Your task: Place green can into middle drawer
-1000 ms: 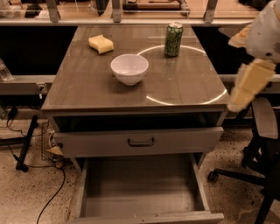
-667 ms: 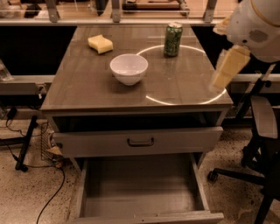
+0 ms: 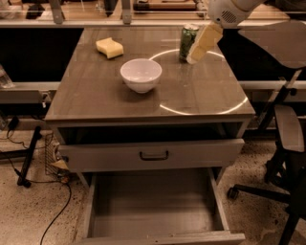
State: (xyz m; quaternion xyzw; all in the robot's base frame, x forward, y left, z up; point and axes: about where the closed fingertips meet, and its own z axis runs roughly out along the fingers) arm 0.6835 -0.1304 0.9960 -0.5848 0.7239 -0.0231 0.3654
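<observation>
1. Far left: thin black cables [image 3: 52, 225] trail over the speckled floor, and their ends are cut off by the frame edge.

2. Table [image 3: 95, 95]: square, with a flat brown top and a smooth, slightly reflective surface. A thin bright ring of light [image 3: 191, 112] lies across its right half.

3. Sponge [image 3: 109, 47]: a yellow, soft-edged block lying flat near the back left of the top.

4. Bowl [image 3: 141, 74]: white, round and glossy. It stands upright near the centre of the top, well apart from the sponge.

5. Upper drawer [image 3: 105, 155]: a flat grey front panel with a black bar handle [image 3: 154, 155], pulled out slightly. Its interior is in shadow and cannot be made out.

6. Middle drawer [image 3: 153, 206]: located below the upper drawer and pulled far out. It is a wide, shallow grey box with a plain flat floor and low side walls. Its front edge is cut off at the bottom of the frame.

7. Green can [image 3: 186, 40]: cylindrical metal with a silver top, upright at the back right of the table, inside the ring. Its right side is hidden and its lettering is illegible.

8. Gripper [image 3: 195, 55]: a cream, matte, tapered part angled down and to the left from a white rounded arm housing [image 3: 229, 9]. It overlaps the can's right side. Contact cannot be confirmed, and whether the gripper is open or closed cannot be determined.

9. Far right: a dark office chair [image 3: 287, 129], partly cut off by the frame.
</observation>
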